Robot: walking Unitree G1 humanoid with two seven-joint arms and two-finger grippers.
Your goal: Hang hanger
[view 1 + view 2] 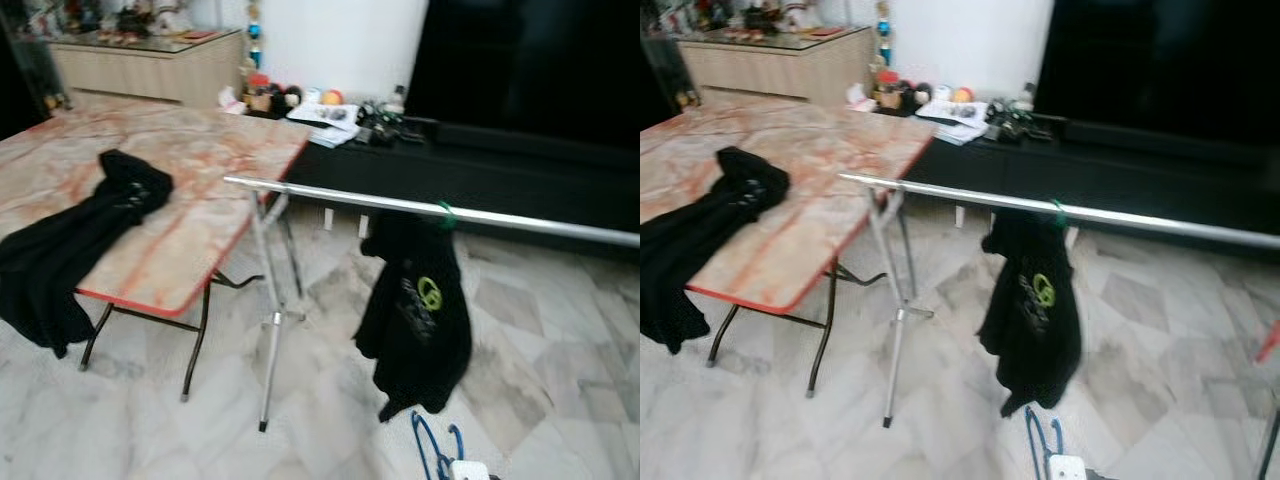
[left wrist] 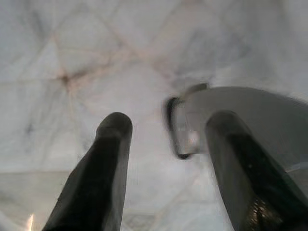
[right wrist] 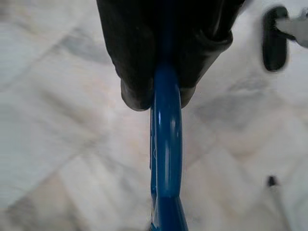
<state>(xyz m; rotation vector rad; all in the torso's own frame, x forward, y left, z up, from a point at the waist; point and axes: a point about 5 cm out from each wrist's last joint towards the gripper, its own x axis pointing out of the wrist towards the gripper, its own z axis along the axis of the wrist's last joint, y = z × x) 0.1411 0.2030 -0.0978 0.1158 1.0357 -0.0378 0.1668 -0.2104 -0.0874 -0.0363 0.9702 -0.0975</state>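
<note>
pale marble floor (image 1: pixel 560 330) across the room, with a dark tv unit (image 1: pixel 520 170) along the far wall. folding table (image 1: pixel 190 210) with a marbled orange top at left, a black garment (image 1: pixel 70 250) draped over its near left edge. silver rail (image 1: pixel 420 208) running left to right at mid-scene, carried on a thin metal stand (image 1: pixel 270 330) beside the table's right corner. black shirt (image 1: pixel 420 310) with a green emblem hanging from the rail on a green hook, right of the stand. blue hanger (image 3: pixel 166 144) low and near, below the hanging shirt, at the bottom edge of the eye views; the right gripper (image 3: pixel 163 94) is clamped on its blue bar, both fingers pressed against it. left gripper (image 2: pixel 166 139) pointing down at the floor, its two black fingers spread with nothing between them.
</note>
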